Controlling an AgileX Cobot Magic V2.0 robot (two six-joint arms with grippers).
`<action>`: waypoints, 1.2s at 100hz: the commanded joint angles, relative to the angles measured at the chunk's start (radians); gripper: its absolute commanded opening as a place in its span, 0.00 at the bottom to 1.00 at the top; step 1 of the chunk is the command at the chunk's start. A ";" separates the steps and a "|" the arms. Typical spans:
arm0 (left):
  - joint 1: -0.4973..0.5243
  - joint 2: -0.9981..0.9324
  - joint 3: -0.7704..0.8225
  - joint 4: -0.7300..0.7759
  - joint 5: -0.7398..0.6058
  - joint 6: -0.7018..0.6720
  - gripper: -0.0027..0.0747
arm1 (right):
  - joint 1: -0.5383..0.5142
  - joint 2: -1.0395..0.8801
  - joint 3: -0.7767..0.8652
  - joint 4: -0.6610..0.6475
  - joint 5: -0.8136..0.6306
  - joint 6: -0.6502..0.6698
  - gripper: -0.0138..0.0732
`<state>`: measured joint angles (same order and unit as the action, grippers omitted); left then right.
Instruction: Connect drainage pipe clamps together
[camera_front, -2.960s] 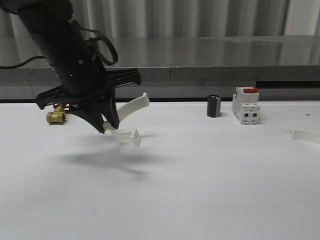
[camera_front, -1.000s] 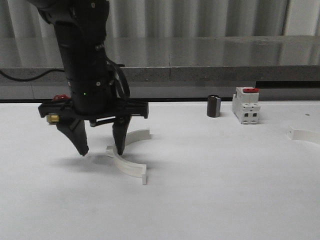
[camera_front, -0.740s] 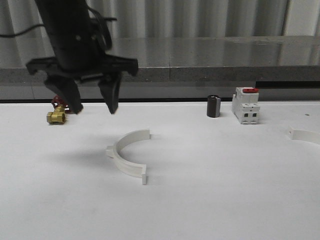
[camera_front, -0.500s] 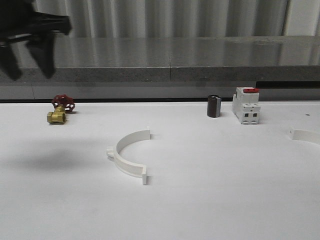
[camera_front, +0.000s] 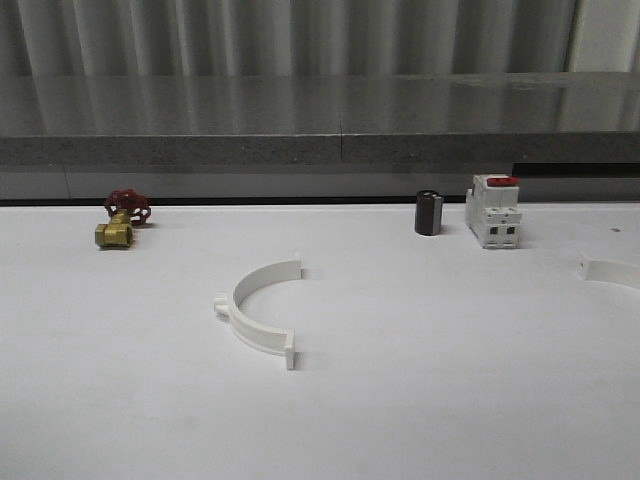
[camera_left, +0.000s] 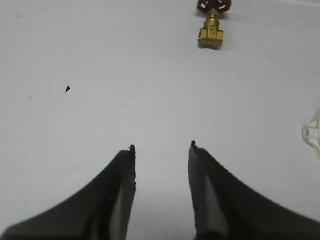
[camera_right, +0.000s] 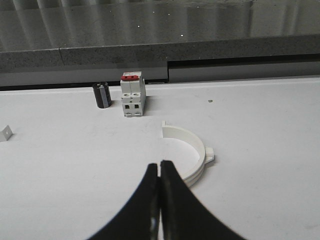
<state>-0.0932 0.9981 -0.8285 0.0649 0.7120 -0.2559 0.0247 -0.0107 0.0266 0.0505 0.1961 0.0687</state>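
Two clamp halves: one (camera_front: 257, 312) frame centre, other (camera_front: 608, 270) right edge, apart on tabletop (camera_front: 420, 380).
Left fingers (camera_left: 200, 180): apart, empty.
Right fingers (camera_right: 152, 195): together, empty.

The right gripper (camera_right: 160, 167) has its fingers pressed together above the table (camera_right: 260, 130); 1 white clamp half (camera_right: 192, 157) lies at 2 o'clock.

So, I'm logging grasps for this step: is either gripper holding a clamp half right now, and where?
Neither. The left gripper is open over bare table; the right gripper is shut on nothing.
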 joint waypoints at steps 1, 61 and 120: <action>0.001 -0.097 0.026 -0.006 -0.064 0.003 0.28 | -0.006 -0.020 -0.014 0.001 -0.084 -0.007 0.02; 0.001 -0.334 0.204 0.002 -0.051 0.010 0.01 | -0.006 -0.020 -0.015 0.001 -0.119 -0.007 0.02; 0.001 -0.334 0.204 0.002 -0.049 0.010 0.01 | -0.006 0.603 -0.512 0.056 0.249 0.064 0.02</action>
<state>-0.0932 0.6675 -0.6008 0.0647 0.7176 -0.2482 0.0247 0.4580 -0.3600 0.1011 0.4282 0.1313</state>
